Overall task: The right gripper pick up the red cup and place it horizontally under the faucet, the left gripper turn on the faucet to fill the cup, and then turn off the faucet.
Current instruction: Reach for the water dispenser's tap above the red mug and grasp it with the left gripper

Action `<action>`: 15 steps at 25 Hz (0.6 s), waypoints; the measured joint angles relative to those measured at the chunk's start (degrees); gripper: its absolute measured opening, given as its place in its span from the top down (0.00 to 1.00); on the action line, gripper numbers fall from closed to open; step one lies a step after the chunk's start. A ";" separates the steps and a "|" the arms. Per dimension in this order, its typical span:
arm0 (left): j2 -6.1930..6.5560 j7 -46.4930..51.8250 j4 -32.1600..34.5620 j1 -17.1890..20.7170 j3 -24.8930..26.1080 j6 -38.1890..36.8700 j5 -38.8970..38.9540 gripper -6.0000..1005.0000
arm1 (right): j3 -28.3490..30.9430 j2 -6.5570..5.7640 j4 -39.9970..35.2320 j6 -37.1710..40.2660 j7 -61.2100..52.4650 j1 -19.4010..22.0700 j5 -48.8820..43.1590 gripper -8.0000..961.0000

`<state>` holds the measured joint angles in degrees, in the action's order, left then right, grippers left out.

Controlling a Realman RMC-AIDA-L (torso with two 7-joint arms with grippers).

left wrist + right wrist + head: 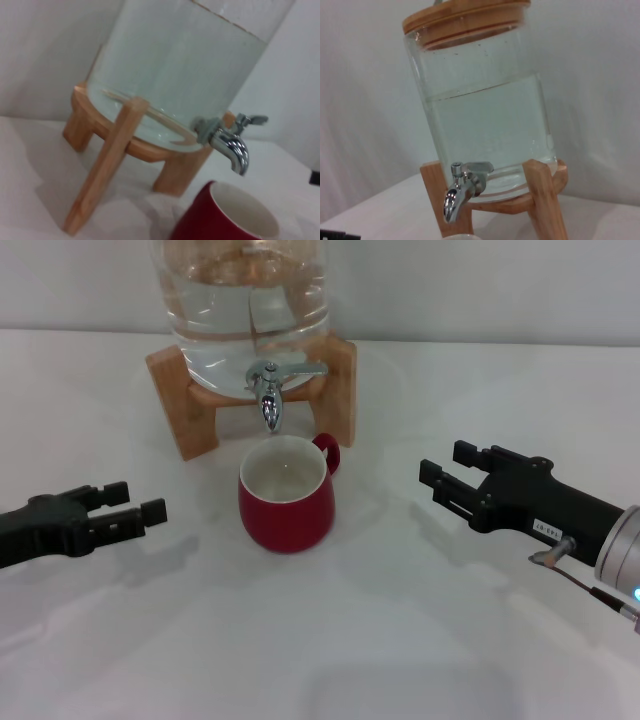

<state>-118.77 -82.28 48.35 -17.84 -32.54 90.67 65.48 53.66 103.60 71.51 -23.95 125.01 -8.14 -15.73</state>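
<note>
The red cup [287,502] stands upright on the white table, directly below the spout of the chrome faucet [268,390]. The faucet's lever points sideways and no water runs. The cup looks empty, with its handle at the back right. My left gripper [145,500] is open and empty, low over the table to the cup's left. My right gripper [440,462] is open and empty, to the cup's right. The left wrist view shows the faucet [231,144] above the cup [225,216]. The right wrist view shows the faucet [462,189].
The clear water jug [245,300] sits on a wooden stand [182,405] at the back centre, roughly two-thirds full, with a wooden lid [465,20]. The white table [320,640] stretches in front of the cup. A pale wall stands behind the jug.
</note>
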 joint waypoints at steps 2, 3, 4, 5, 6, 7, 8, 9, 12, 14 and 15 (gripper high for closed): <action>-0.08 1.75 2.47 -0.37 -0.13 1.74 -2.16 0.12 | 0.64 -0.20 -0.08 -0.42 -4.90 -0.44 -3.11 0.46; -0.08 2.80 3.85 -0.63 -0.32 2.73 -3.22 0.12 | 0.99 -0.18 -0.10 -0.63 -6.56 -0.49 -4.48 0.46; -0.08 3.93 5.32 -0.77 -0.76 3.63 -4.19 0.12 | 1.36 -0.11 -0.17 -0.87 -8.02 -0.54 -5.81 0.46; -0.08 5.33 7.30 -0.92 -1.42 4.63 -5.31 0.12 | 1.58 -0.03 -0.25 -1.00 -8.62 -0.55 -6.37 0.46; -0.08 6.30 9.08 -0.92 -2.01 5.23 -6.02 0.12 | 1.94 0.13 -0.47 -1.39 -9.31 -0.55 -7.04 0.46; -0.12 7.81 11.86 -0.84 -2.95 6.17 -6.97 0.12 | 2.23 0.25 -0.69 -1.88 -9.71 -0.51 -7.38 0.46; -0.12 8.88 14.30 -0.72 -3.76 6.94 -7.67 0.12 | 2.52 0.29 -0.92 -2.47 -9.91 -0.45 -7.50 0.46; -0.12 8.88 14.30 -0.72 -3.76 6.94 -7.67 0.12 | 2.82 0.34 -1.20 -3.24 -10.02 -0.36 -7.61 0.46; -0.17 13.08 25.22 -0.19 -6.93 10.66 -8.38 0.12 | 3.80 0.50 -2.62 -5.98 -10.23 -0.13 -7.84 0.46; -0.16 14.44 31.04 -0.15 -7.75 12.13 -8.40 0.12 | 4.08 0.59 -3.58 -7.22 -10.29 -0.15 -7.90 0.46; -0.16 14.90 33.96 -0.11 -8.14 12.68 -8.45 0.12 | 4.17 0.66 -4.20 -7.92 -10.31 -0.23 -7.94 0.46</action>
<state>-118.94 -67.38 82.30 -17.95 -40.67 103.35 57.03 57.83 104.26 67.31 -31.88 114.71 -8.37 -23.66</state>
